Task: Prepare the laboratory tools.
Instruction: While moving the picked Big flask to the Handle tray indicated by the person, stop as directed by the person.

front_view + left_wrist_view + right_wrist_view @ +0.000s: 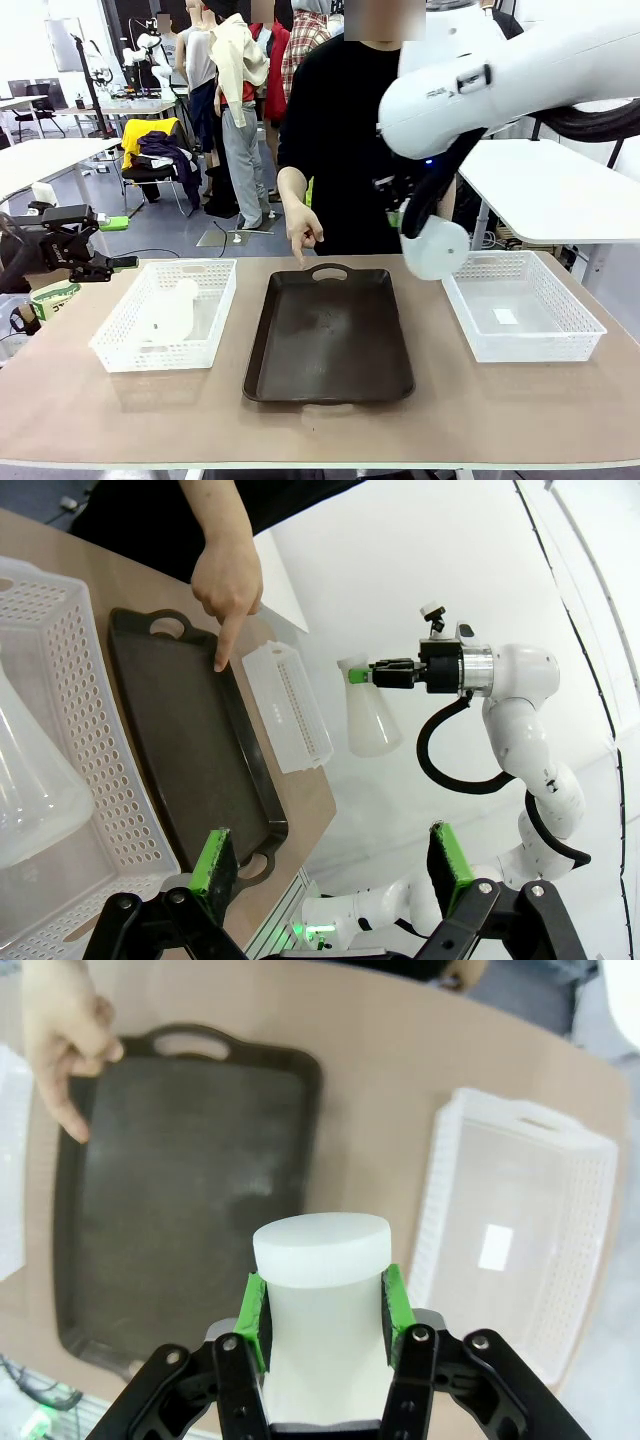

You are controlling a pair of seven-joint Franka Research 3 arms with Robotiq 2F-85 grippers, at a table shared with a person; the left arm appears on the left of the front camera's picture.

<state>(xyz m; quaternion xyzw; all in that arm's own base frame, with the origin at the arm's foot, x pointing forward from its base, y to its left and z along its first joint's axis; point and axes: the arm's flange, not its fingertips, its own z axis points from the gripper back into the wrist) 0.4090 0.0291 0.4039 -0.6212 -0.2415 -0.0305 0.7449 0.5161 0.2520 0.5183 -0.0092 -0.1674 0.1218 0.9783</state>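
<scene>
One flask (437, 250) hangs clamped in the right claw (322, 1305), above the counter (450, 410) between tray (330, 340) and right basket (590, 335); the other flask (168, 310) lies in the left basket (215, 325). A person's hand (303, 232) points into the tray — likely the drop spot for this carry, calling for an upright set-down — while the left claw (330, 855) stands wide, empty.

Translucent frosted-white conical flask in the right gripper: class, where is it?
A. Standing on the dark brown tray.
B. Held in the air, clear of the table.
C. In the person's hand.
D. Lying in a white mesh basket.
B: the right gripper is shut on the neck of the translucent frosted-white conical flask, which hangs clear of the wooden table in the front view.
</scene>
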